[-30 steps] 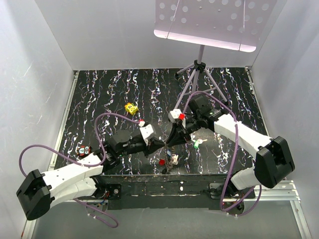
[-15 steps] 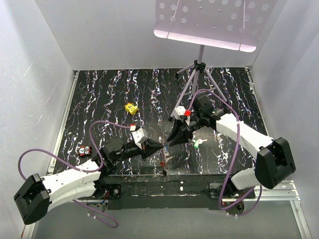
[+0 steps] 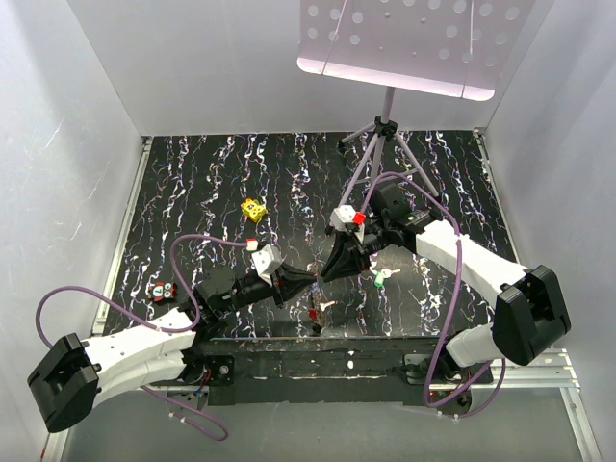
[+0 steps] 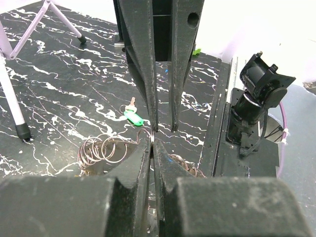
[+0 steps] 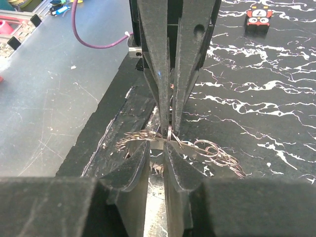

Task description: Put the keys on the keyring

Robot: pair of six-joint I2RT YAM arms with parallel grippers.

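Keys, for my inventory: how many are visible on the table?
2: a green key right of the right gripper, a red key on its near side. Others may be hidden.

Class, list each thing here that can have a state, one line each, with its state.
left gripper: fingers shut on the keyring
right gripper: fingers slightly apart, grip unclear
green key: lying flat, off the keyring
red key: lying loose, off the keyring
tripod stand: upright, legs spread

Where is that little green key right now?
In the overhead view, the green key lies on the black table, just right of the right gripper, not touching it.
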